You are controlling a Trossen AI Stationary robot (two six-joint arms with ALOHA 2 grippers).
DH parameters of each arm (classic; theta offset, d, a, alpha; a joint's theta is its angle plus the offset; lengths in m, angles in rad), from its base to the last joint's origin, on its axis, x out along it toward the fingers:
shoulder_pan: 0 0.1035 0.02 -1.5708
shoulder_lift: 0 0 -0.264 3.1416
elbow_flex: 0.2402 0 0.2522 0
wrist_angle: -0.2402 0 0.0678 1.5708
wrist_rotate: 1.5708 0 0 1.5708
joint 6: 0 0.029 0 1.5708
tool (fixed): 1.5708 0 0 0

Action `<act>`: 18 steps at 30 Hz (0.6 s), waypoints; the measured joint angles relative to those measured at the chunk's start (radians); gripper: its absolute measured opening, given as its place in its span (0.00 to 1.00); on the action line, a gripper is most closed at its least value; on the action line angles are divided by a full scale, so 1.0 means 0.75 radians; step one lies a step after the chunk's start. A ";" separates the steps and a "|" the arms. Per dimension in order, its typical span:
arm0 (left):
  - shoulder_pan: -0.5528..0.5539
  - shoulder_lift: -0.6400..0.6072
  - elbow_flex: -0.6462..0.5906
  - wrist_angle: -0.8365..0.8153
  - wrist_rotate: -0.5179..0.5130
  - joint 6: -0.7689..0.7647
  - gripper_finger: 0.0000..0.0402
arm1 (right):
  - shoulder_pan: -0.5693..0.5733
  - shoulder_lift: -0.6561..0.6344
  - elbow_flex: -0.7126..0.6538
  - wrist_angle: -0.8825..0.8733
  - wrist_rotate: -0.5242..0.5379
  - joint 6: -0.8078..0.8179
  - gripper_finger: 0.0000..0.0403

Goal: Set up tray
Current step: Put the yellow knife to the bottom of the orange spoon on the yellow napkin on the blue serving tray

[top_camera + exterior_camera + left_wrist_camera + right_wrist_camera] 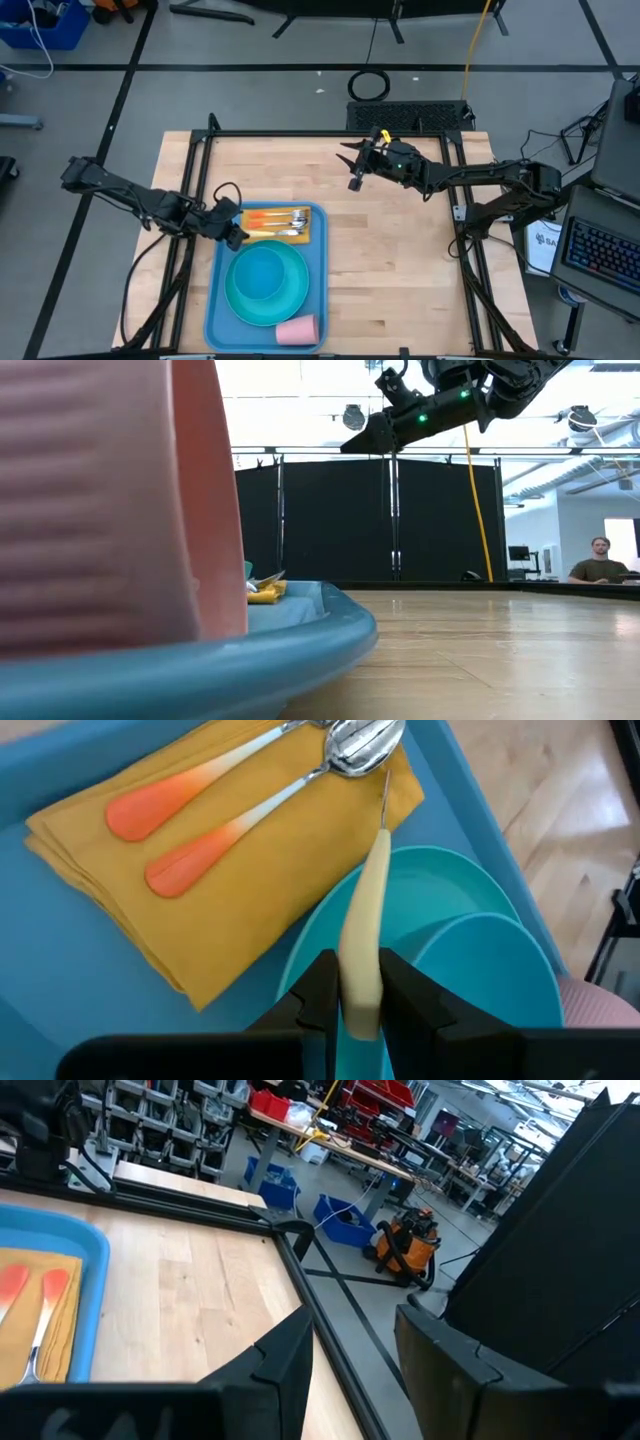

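Tray (318, 290) on worktop (400, 270), toward near-left part, long side running front to back. Light blue, raised rim, rounded corners.

Inside tray: yellow napkin (262, 228) across far end, folded; two utensils with orange handles (170, 830) lying on napkin side by side, metal ends (362, 742) pointing toward tray's right side. Turquoise plate (292, 298) in tray middle with blue bowl (262, 273) on it. Pink cup (298, 329) at near end of tray, on its side in high view, just beside plate; fills left of low view, very close to lens.

Left pincer (228, 226) at tray's far-left corner, low over napkin edge. Fingers (318, 988) clamped on cream handle of third utensil (366, 910); handle runs forward from between fingers, thin metal shaft at its tip reaching napkin edge next to other utensils' heads. Handle hangs above plate rim in left wrist view; contact with napkin unclear.

Right pincer (354, 165) raised above far middle of worktop, well apart from tray, nothing between fingers (285, 1370), clear gap showing in right wrist view. In low view seen high up against ceiling lights, green LEDs on wrist.

Person (598, 560) seated in background at right of low view, beyond worktop.
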 joint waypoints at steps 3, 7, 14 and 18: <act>0.000 0.000 -0.027 0.006 0.011 -0.038 0.13 | 0.000 0.000 0.001 0.008 0.000 0.000 0.33; 0.000 0.000 -0.033 0.003 0.017 -0.042 0.17 | 0.000 0.000 0.001 0.008 -0.001 0.000 0.33; 0.000 0.002 -0.036 -0.006 0.050 -0.035 0.13 | 0.000 0.001 0.001 0.010 -0.001 0.000 0.33; 0.000 0.002 -0.036 -0.011 0.060 -0.021 0.13 | 0.000 0.020 0.001 0.026 -0.001 0.000 0.33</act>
